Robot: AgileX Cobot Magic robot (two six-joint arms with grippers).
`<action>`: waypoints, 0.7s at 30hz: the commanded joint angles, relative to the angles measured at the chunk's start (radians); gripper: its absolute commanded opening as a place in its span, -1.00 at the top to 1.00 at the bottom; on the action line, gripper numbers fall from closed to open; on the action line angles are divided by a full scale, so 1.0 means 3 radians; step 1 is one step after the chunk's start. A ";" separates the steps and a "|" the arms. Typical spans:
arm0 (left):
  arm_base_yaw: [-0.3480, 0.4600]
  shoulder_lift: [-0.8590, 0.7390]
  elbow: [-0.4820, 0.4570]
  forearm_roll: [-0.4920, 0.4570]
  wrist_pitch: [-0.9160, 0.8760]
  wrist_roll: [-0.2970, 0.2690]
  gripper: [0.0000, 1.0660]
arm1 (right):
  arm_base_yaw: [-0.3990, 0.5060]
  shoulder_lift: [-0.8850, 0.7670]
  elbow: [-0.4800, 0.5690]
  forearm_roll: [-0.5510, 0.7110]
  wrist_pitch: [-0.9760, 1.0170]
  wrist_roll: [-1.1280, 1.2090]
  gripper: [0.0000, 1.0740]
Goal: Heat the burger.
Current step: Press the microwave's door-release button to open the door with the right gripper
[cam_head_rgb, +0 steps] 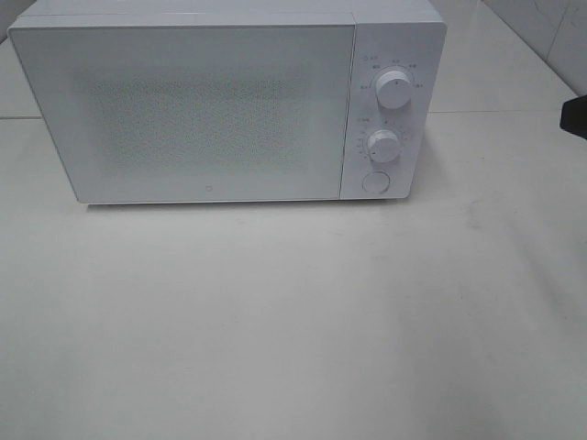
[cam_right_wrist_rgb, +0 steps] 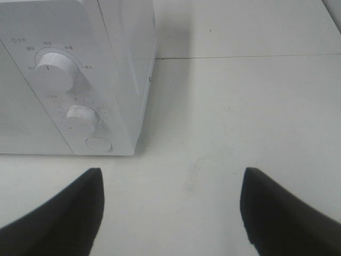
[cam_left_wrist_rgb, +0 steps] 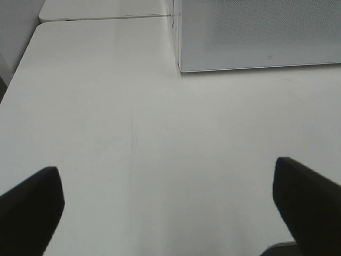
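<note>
A white, box-shaped microwave oven (cam_head_rgb: 211, 110) stands at the 12 o'clock end of a pale, off-white matte table (cam_head_rgb: 293, 321). Its wide frosted door with a dotted mesh window (cam_head_rgb: 183, 115) is shut flush against the body. The narrow control panel sits at the 3 o'clock side of the door. It carries a large round white upper knob (cam_head_rgb: 394, 88), a smaller round white lower knob (cam_head_rgb: 382, 145) directly beneath it, and a flat round white push button (cam_head_rgb: 375, 181) at the 6 o'clock end of the panel.

The burger shows in none of the views, and the door's mesh is too hazy to see through, so I cannot tell where it lies.

The left gripper (cam_left_wrist_rgb: 166, 168) hangs above bare table. Its two black fingers (cam_left_wrist_rgb: 32, 208) are spread wide apart, released, with only tabletop between them. The microwave's door-side lower corner lies ahead of it, well apart.

The right gripper (cam_right_wrist_rgb: 171, 176) is likewise released. Its black fingers (cam_right_wrist_rgb: 69, 213) are parted over bare table, grasping nothing, near the microwave's control-panel corner but not touching it.

In the high view a small dark shape (cam_head_rgb: 575, 115) juts in at the 3 o'clock edge. It is probably part of the right arm, though too little of it shows to be sure.
</note>
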 commanded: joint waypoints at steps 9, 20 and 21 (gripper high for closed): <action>0.0007 -0.0017 -0.0003 -0.0010 -0.0043 -0.0020 -0.88 | -0.0017 0.0737 0.0233 -0.0123 -0.1260 -0.0060 -0.33; 0.0007 -0.0017 -0.0003 -0.0010 -0.0043 -0.0020 -0.88 | 0.0027 0.1257 0.0780 0.0153 -0.2667 -0.0163 -0.33; 0.0007 -0.0017 -0.0003 -0.0010 -0.0043 -0.0020 -0.88 | 0.0073 0.1293 0.0800 0.0217 -0.2740 -0.0207 -0.33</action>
